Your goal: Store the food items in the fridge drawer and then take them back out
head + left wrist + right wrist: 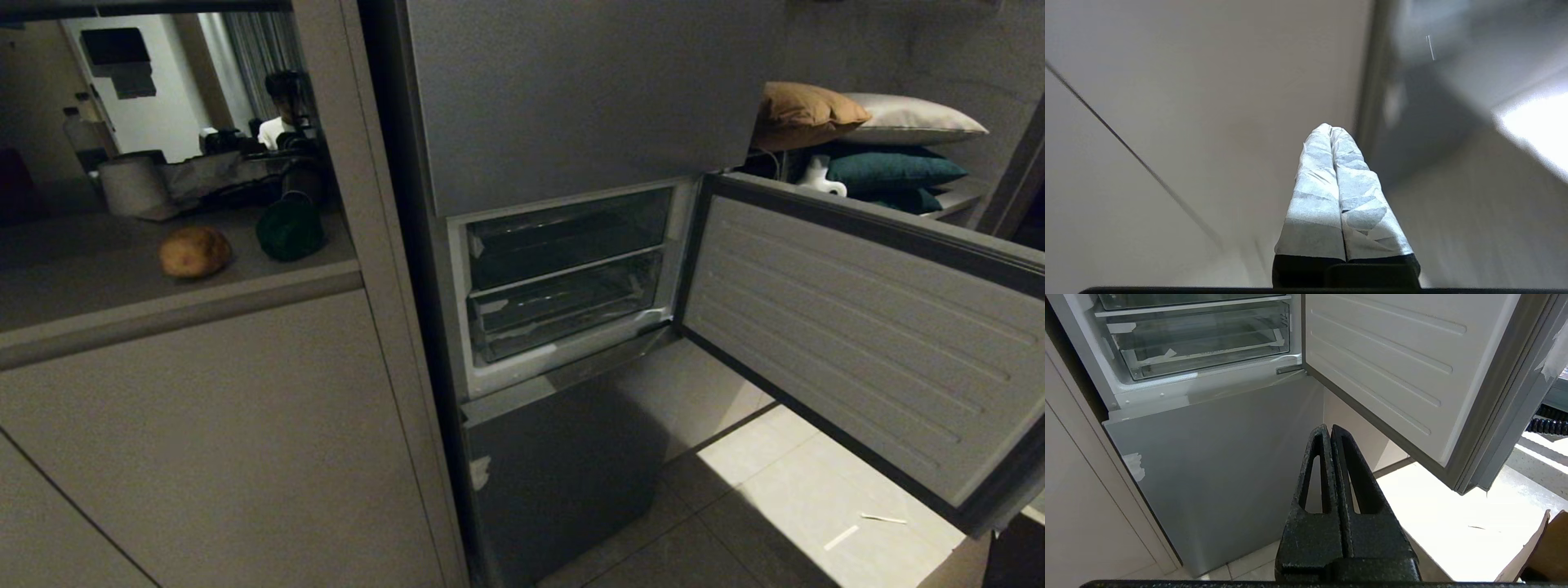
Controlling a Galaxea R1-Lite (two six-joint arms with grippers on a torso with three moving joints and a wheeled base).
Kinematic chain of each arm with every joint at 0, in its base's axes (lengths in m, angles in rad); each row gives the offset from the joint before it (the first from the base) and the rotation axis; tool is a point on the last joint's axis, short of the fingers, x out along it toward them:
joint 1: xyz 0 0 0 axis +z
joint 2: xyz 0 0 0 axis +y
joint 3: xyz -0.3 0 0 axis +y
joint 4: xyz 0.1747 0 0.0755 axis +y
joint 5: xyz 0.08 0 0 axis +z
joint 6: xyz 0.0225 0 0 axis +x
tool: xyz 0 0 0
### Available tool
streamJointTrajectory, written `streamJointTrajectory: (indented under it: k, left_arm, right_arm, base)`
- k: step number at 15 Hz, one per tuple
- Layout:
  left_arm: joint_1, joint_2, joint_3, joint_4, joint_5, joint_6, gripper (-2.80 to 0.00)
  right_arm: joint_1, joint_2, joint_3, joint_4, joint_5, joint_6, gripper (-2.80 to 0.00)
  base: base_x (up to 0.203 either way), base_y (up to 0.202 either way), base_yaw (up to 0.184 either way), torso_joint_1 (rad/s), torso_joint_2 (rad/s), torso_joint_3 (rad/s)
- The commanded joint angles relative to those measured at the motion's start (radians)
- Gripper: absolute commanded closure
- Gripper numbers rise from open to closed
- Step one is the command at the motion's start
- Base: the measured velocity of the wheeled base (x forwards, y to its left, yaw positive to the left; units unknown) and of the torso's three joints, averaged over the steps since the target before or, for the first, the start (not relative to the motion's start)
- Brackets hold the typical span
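Observation:
The tan potato [194,251] and the dark green bell pepper [290,229] lie side by side on the counter [98,286] left of the fridge. Behind the swung-open door, the clear-plastic fridge drawer [563,314] [1200,343] sits pushed in, under a second clear bin. Neither arm appears in the head view. My left gripper [1330,128], its fingers wrapped in white tape, is shut and empty, low before the beige cabinet front beside the fridge. My right gripper [1328,428], black, is shut and empty, low in front of the fridge's bottom grey panel [1216,465].
The open fridge door [857,327] juts out to the right over the tiled floor. A white paper roll [131,184] and a bottle [77,135] stand at the counter's back, where a person [282,106] sits beyond. Pillows [857,131] are stacked at right, with a cardboard box [1547,547] near the door.

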Motion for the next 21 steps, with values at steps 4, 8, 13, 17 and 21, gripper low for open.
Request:
streamJointTrajectory:
  k: [4, 8, 13, 17, 21]
  left_arm:
    - [-0.163, -0.048, 0.016, 0.059, -0.007, 0.000, 0.00]
    - [-0.124, -0.288, 0.016, 0.069, -0.019, 0.057, 0.00]
    - [-0.113, -0.288, 0.017, 0.070, 0.011, 0.003, 0.00]
    - [-0.113, -0.288, 0.017, 0.070, 0.011, 0.003, 0.00]
    - [-0.113, -0.289, 0.017, 0.069, 0.012, -0.008, 0.00]
  right_arm:
    - [0.000, 0.001, 0.031, -0.001, 0.000, 0.000, 0.00]
    - [0.000, 0.001, 0.031, -0.001, 0.000, 0.002, 0.00]
    - [0.000, 0.001, 0.031, -0.001, 0.000, 0.000, 0.00]
    - [0.000, 0.000, 0.032, -0.001, 0.000, 0.000, 0.00]
    - [0.000, 0.001, 0.032, -0.001, 0.000, 0.000, 0.00]
  base:
    - [0.000, 0.000, 0.000, 0.000, 0.00, 0.000]
    - [0.000, 0.000, 0.000, 0.000, 0.00, 0.000]
    - [0.000, 0.000, 0.000, 0.000, 0.00, 0.000]
    - [0.002, -0.004, 0.066, 0.003, 0.00, -0.001]
    - [0.000, -0.010, 0.177, 0.001, 0.00, 0.003]
